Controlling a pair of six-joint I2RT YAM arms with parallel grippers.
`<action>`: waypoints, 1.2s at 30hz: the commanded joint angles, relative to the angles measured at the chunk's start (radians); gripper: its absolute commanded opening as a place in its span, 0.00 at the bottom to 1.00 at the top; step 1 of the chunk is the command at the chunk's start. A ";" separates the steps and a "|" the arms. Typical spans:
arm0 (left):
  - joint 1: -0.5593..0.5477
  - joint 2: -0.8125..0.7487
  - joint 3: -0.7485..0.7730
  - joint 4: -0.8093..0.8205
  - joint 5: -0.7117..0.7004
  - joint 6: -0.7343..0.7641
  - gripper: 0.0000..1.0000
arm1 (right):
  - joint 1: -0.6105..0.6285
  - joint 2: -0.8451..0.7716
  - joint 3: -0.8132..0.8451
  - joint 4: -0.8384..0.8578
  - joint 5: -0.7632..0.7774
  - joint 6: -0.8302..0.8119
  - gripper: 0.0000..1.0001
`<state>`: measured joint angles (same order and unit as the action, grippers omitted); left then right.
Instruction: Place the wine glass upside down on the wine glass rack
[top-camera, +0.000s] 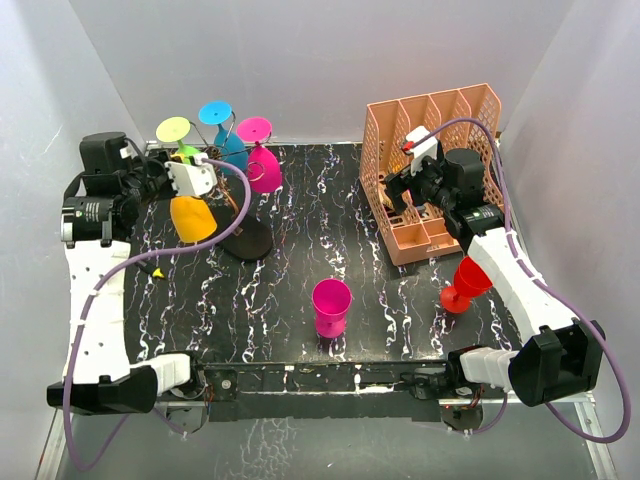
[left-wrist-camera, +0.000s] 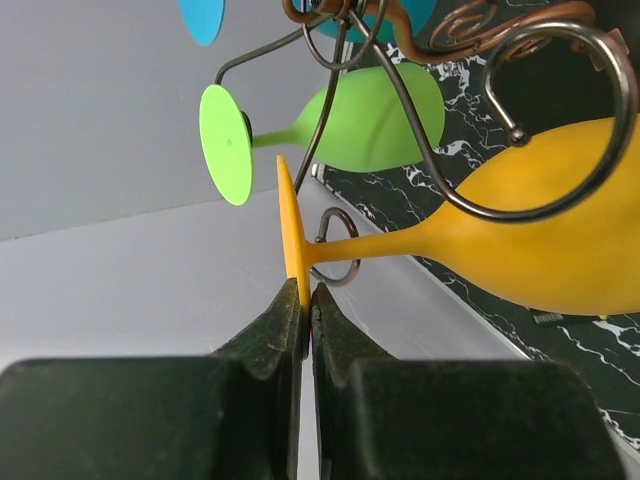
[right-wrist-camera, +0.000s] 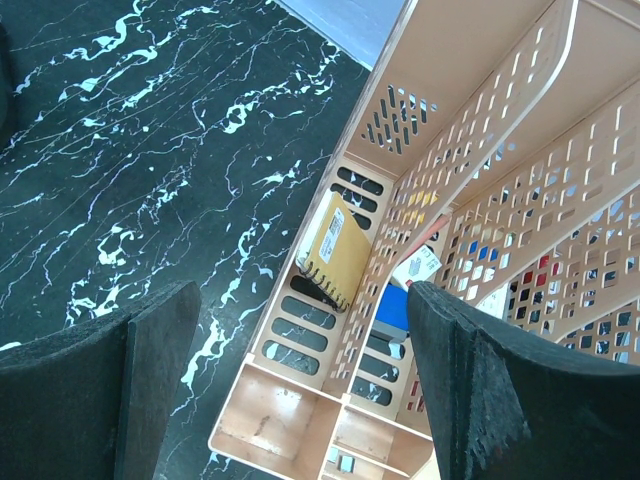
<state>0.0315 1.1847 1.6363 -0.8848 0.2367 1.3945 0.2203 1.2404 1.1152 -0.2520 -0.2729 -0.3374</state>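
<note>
The wine glass rack has a black disc base and curled wire arms. An orange wine glass hangs bowl-down at its left side. My left gripper is shut on the rim of the glass's orange foot; it also shows in the left wrist view. The stem runs past a small wire curl, and a larger wire hook curves over the orange bowl. Green, blue and pink glasses hang upside down on the rack. My right gripper is open and empty.
The right gripper hovers over a peach slotted organizer holding a notebook. A magenta cup stands at front centre. A red glass sits tilted under the right arm. White walls surround the black marbled table.
</note>
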 joint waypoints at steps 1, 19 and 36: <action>-0.011 0.011 0.014 0.052 0.048 0.027 0.00 | -0.009 -0.027 0.001 0.060 -0.014 0.011 0.92; -0.026 0.035 -0.079 0.278 -0.069 -0.086 0.00 | -0.019 -0.022 0.000 0.057 -0.027 0.012 0.91; -0.027 0.026 -0.134 0.349 -0.158 -0.102 0.00 | -0.026 -0.019 -0.003 0.056 -0.038 0.013 0.91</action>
<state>0.0090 1.2236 1.5139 -0.5728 0.1017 1.2972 0.2008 1.2404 1.1145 -0.2523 -0.2977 -0.3340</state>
